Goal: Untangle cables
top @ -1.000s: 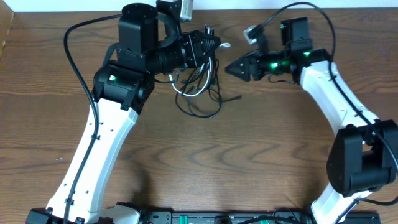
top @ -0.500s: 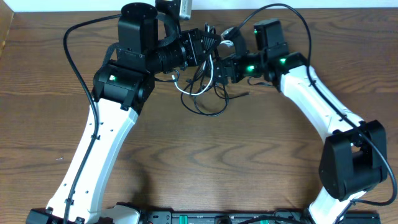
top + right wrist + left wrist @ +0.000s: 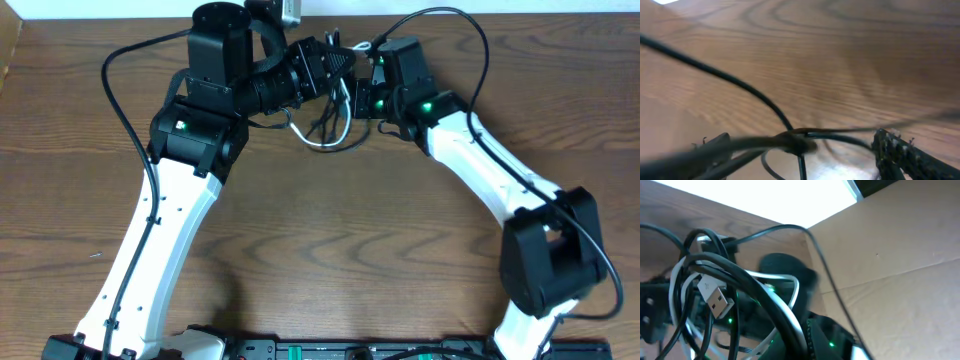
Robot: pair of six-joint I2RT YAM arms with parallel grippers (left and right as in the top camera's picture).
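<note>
The left arm (image 3: 165,220) rises from the near edge, bends at its black elbow far back, and lays its wrist flat, pointing right. The right arm (image 3: 480,170) leans in from the other side with its wrist turned left, its gripper well below the left one near the far edge of the wooden surface (image 3: 350,240). The cables (image 3: 325,125) sit in a tangle between and just under them: black loops, with a white cable (image 3: 318,143) curving along the bottom.

Seen from above, the left fingers (image 3: 336,66) are lost among the strands. In the left wrist view the bundle presses close to the lens with a grey USB plug (image 3: 715,297) in front, so I cannot tell whether those fingers grip anything.

The right fingers (image 3: 900,155) stand wide apart, low over the wood. A knot of black cable (image 3: 795,142) crosses the gap between them.
</note>
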